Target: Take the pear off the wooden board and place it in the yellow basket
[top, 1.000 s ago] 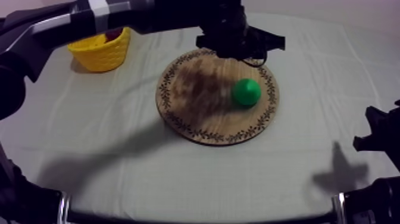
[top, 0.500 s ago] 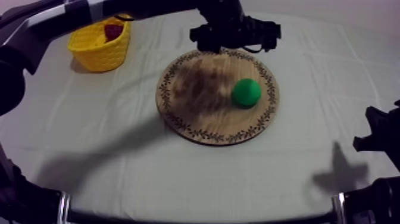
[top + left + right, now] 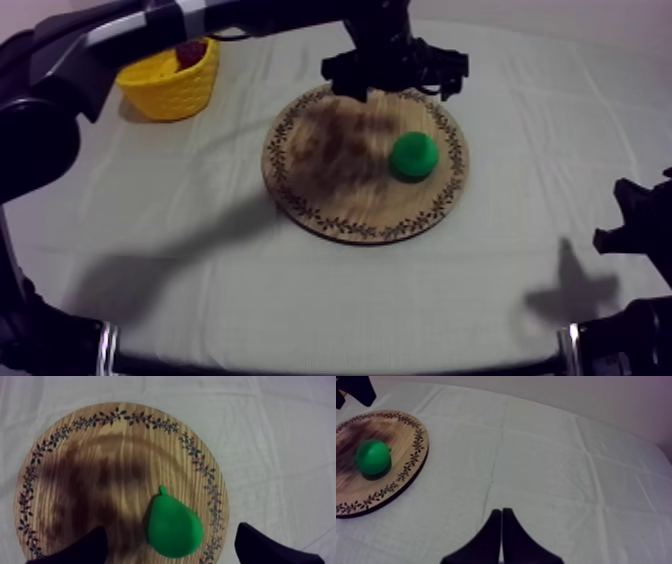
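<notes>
Top view: yellow basket [image 3: 170,88] holds a small red fruit [image 3: 190,52], pear [image 3: 412,157] lies on wooden board [image 3: 320,170] on grey-white cloth [image 3: 200,240]; left gripper [image 3: 395,78] gapes apart, right gripper [image 3: 501,513] pressed together.

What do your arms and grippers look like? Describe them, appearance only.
The left arm is black with a pale grey band; the right arm is black. The left gripper has two blunt black fingers; the right gripper has black fingers tapering to points.
</notes>
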### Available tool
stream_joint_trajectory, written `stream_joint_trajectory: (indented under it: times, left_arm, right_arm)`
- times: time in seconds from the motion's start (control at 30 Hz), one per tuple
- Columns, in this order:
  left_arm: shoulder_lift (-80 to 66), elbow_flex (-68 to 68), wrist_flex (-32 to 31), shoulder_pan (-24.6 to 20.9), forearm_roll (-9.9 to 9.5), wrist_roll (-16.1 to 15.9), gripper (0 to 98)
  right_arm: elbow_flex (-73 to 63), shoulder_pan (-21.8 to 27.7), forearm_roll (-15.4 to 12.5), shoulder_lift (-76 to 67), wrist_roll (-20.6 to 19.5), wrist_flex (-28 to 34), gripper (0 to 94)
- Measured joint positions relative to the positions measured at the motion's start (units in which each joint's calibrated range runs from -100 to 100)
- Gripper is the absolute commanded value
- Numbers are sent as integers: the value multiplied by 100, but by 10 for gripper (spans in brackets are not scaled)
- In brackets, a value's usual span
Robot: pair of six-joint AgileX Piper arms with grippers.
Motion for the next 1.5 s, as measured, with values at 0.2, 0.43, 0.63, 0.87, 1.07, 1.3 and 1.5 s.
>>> stream_joint_trajectory:
  times: [0.2,0.43,0.63,0.87,1.07,1.3,1.5]
  left_arm:
    - [456,-485,183,-10,77,-41,967]
    - [1042,-1028,502,12,181,-124,964]
    - [1488,-1601,844,1,286,-241,962]
    - [1889,-2251,1325,-44,354,-372,951]
    - [2219,-2740,1655,-109,454,-544,922]
    - [2212,-2641,1878,-109,506,-841,945]
    - [2027,-2280,2173,3,703,-855,941]
  right_arm:
    - [0,0,0,0,0,-7,5]
    - [0,0,0,0,3,-7,5]
    - [0,0,0,0,3,-7,5]
    - [0,0,0,0,3,-7,5]
    - [0,0,0,0,3,-7,5]
    - [0,0,0,0,6,-9,5]
    - [0,0,0,0,6,-9,5]
